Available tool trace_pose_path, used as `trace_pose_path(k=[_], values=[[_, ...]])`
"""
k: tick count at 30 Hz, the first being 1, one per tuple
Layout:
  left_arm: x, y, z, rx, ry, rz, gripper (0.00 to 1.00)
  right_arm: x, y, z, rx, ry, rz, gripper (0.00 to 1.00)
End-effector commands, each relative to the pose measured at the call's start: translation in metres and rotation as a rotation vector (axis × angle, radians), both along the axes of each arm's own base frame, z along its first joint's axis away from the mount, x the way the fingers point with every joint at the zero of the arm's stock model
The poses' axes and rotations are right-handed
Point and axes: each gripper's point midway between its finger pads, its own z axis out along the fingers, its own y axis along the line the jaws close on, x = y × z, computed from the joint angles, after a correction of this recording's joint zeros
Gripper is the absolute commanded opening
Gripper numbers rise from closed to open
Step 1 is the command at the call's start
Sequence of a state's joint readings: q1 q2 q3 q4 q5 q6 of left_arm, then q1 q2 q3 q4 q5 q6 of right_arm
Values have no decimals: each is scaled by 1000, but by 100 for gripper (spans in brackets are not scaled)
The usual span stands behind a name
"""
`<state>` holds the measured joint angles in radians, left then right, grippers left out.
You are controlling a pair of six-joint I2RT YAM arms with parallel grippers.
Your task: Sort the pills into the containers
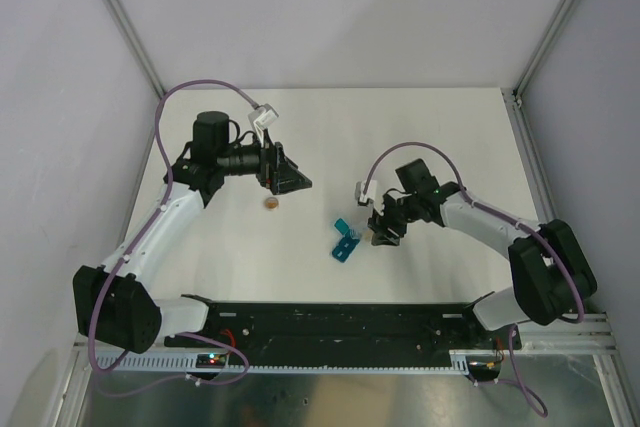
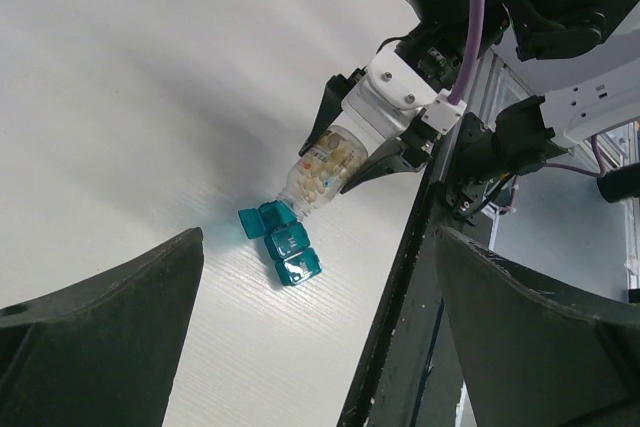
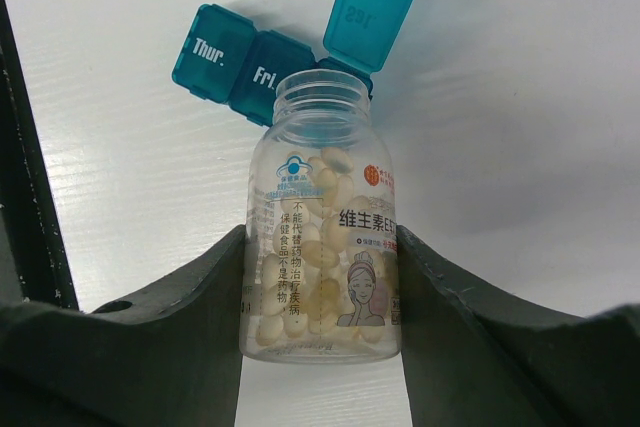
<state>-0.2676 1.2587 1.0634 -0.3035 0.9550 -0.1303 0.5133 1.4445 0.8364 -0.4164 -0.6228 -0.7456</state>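
slowly: right gripper (image 3: 320, 272), clamping the pill bottle (image 3: 322, 177), should tip its mouth over the open end of the containers (image 3: 235, 62); left gripper (image 1: 292, 180) gapes empty.

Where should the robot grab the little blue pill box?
Probably pinch the pill box across its narrow sides at the closed Thur. end, from above: it lies flat, and the bottle crowds the open-lidded end.

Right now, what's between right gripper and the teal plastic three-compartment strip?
The clear plastic pill bottle it holds, mouth toward the strip; right wrist view.
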Motion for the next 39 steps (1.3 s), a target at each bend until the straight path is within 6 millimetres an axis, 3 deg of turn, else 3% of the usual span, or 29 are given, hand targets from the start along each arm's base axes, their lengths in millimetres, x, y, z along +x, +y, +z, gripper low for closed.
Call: trace_pose_path(k=[1, 39], values=[[-3, 1, 12, -12, -53, -23, 100, 10, 6, 9, -7, -39, 16, 0], [-7, 4, 8, 8, -66, -25, 100, 8, 6, 7, -130, -14, 57, 0]])
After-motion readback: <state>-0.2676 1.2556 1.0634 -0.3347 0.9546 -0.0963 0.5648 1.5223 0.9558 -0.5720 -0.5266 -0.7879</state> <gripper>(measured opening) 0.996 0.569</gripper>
